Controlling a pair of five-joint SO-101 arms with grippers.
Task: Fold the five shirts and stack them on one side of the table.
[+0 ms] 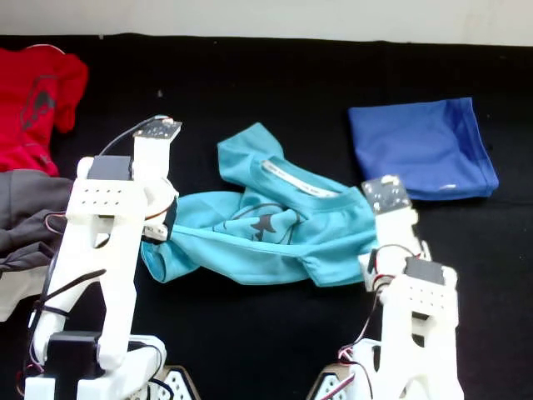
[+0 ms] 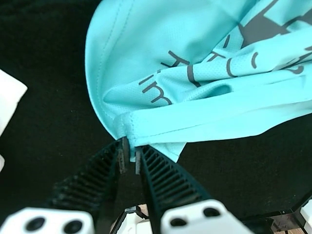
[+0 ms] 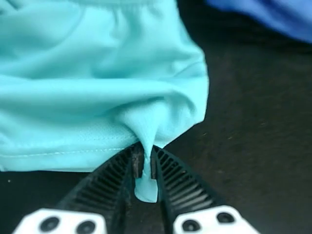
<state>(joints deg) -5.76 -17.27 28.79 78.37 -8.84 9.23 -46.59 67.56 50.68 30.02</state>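
Observation:
A teal shirt with a dark print lies crumpled in the middle of the black table, stretched between both arms. My left gripper is shut on the teal shirt's hem at its left end, under the white left arm. My right gripper is shut on a pinch of the teal shirt at its right end, near the right arm. A folded blue shirt lies at the back right. A red shirt and a grey shirt lie at the left edge.
The black table is bare behind the teal shirt and along the front between the two arm bases. A white cloth shows at the left edge below the grey shirt. The blue shirt's edge lies close beyond my right gripper.

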